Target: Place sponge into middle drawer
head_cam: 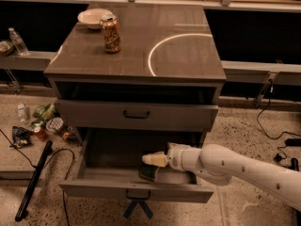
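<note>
The middle drawer [94, 188] is pulled open at the bottom of the grey cabinet. My gripper [154, 159] reaches into it from the right on a white arm and hovers over the drawer's middle. The sponge [148, 173] shows as a dark green block with a pale edge, directly under the gripper's tip, low in the drawer and close to its front wall. I cannot tell whether the gripper still touches it.
The upper grey drawer [136, 114] is closed. An orange drink can [111, 33] and a white bowl [91, 18] stand at the back left of the cabinet top. Litter and bottles [44, 124] and a black pole [33, 180] lie on the floor at the left.
</note>
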Tool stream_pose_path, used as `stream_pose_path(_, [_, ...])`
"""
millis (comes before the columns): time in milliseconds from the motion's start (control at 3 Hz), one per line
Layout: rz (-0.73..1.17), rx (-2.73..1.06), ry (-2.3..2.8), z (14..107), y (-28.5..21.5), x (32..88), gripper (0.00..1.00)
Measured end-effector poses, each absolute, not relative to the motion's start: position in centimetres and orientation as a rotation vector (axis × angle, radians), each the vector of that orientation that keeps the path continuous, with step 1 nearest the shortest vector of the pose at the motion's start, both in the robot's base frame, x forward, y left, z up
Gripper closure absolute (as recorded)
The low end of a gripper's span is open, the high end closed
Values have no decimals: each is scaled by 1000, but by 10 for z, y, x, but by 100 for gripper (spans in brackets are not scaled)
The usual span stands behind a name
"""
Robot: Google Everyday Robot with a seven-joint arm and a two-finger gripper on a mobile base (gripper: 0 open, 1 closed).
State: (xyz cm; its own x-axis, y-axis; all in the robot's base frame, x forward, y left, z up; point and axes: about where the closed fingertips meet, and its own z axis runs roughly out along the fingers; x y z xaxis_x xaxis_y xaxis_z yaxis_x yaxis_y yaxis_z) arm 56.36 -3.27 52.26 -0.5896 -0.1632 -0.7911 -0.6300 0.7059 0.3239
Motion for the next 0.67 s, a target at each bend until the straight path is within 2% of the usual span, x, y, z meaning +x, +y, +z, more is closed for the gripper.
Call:
stream_pose_path(333, [777, -523, 2145, 563, -76, 534, 49])
stream_pose_path(667, [689, -459, 2129, 611, -116, 503, 72])
